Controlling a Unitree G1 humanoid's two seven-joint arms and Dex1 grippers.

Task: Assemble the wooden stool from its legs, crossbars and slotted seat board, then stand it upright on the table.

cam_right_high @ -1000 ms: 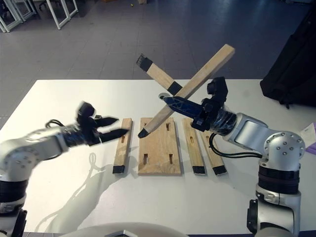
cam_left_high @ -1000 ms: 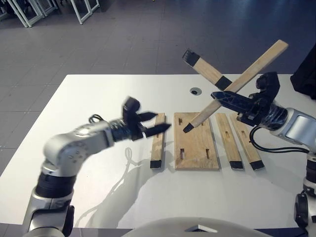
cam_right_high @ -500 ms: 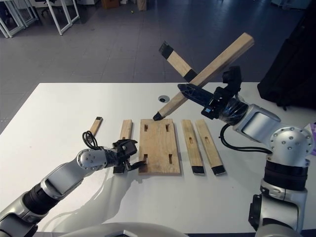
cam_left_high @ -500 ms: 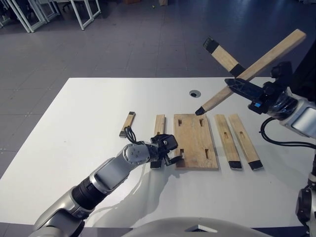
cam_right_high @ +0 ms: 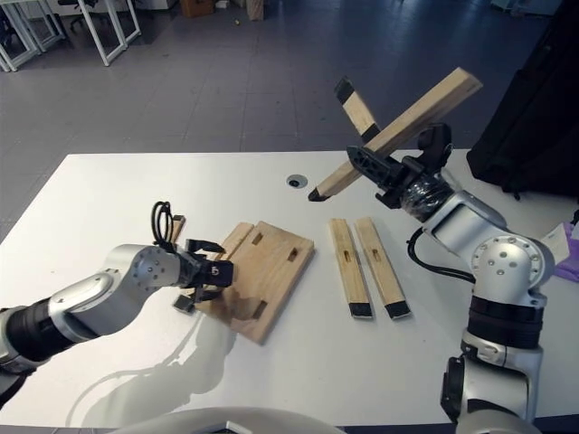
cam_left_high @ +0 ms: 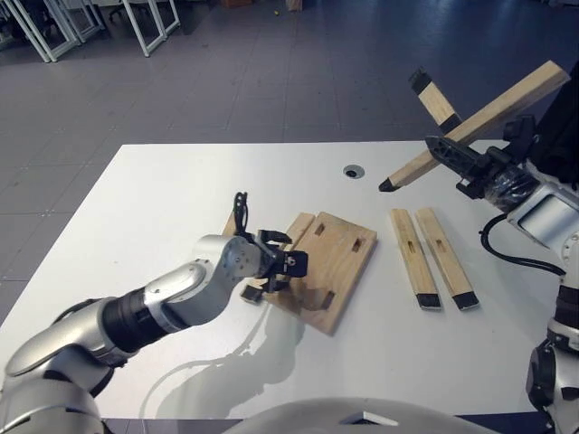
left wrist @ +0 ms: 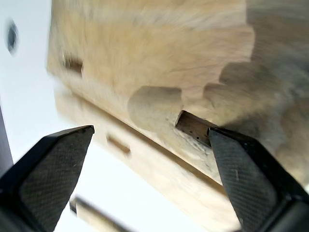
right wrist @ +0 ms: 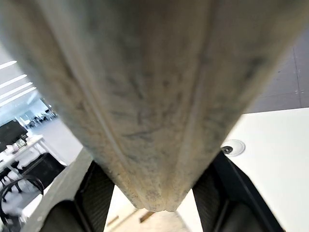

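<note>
My left tool [cam_left_high: 282, 264], spread over the seat board [cam_left_high: 339, 253], should pinch this stiff, seemingly light plank's thin edge, while my right tool [cam_left_high: 450, 155] pinches the crossed legs [cam_left_high: 516, 98].

The pale rectangular slotted seat board [cam_left_high: 336, 262] is bare, matt wood with fine grain, darker and rougher inside its slots. The two flat pale wooden slats [cam_left_high: 413, 260] look the same, their ends coated matt black. The crossed pale wooden legs [cam_left_high: 516, 103] show coarse, streaky grain up close. The white table [cam_left_high: 136, 199] is smooth and faintly glossy. The left gripper [left wrist: 149, 129] has black pads [left wrist: 48, 179] with a fine cross-hatched texture.
</note>
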